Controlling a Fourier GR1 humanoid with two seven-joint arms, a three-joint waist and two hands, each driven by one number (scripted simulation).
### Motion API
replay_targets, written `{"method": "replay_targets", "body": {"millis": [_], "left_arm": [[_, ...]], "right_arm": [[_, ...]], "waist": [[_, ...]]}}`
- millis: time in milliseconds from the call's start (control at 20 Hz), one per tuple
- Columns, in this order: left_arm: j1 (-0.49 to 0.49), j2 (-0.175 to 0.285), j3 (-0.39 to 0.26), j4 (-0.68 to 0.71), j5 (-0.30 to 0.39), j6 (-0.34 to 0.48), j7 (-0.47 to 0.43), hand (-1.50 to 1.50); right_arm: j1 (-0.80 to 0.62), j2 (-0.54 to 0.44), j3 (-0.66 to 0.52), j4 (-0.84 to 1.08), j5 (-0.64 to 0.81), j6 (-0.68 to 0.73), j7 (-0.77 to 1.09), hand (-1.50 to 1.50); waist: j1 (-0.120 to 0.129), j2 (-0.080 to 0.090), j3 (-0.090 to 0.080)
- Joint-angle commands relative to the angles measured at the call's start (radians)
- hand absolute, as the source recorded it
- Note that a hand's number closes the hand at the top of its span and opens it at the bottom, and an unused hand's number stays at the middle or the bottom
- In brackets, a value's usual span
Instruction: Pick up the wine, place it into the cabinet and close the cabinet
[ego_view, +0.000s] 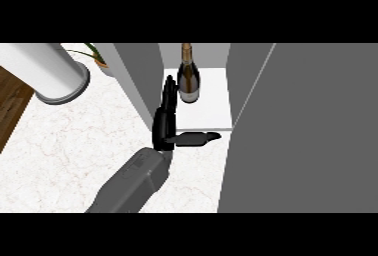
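Head view: wine bottle (189, 75) is standing upright on the white cabinet shelf (210, 107), inside the open cabinet. Left hand (164, 122) is extending over the marble desk (66, 150). Its fingers (170, 90) are lying straight and open just left of the bottle, thumb pointing right, gripping nothing.
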Motion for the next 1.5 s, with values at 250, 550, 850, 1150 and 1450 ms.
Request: {"method": "replay_targets", "body": {"millis": [250,550,850,1150,1450], "left_arm": [[0.253,0.000,-0.220,-0.455,-0.051,0.220,0.059,-1.50],[0.382,0.088,-0.217,-0.709,-0.190,0.325,0.194,-1.50],[0.510,0.152,-0.225,-0.889,-0.233,0.290,0.222,-1.50],[0.700,0.323,-0.295,-1.074,-0.238,0.194,0.190,-1.50],[0.759,0.427,-0.229,-1.172,-0.214,0.100,0.211,-1.50]], "right_arm": [[0.020,0.007,0.045,-0.095,0.030,-0.028,0.054,-1.50],[0.040,-0.032,-0.069,-0.063,-0.097,0.021,0.000,-1.50],[0.015,-0.030,-0.060,-0.041,-0.089,0.027,0.003,-1.50],[0.069,-0.025,-0.022,-0.042,-0.146,0.074,0.023,-1.50],[0.100,-0.041,0.032,-0.055,-0.143,0.131,0.024,1.50]], "waist": [[0.008,0.001,0.000],[0.012,0.004,0.001],[0.011,0.006,0.000],[0.015,0.004,0.000],[0.011,0.005,0.000]]}}
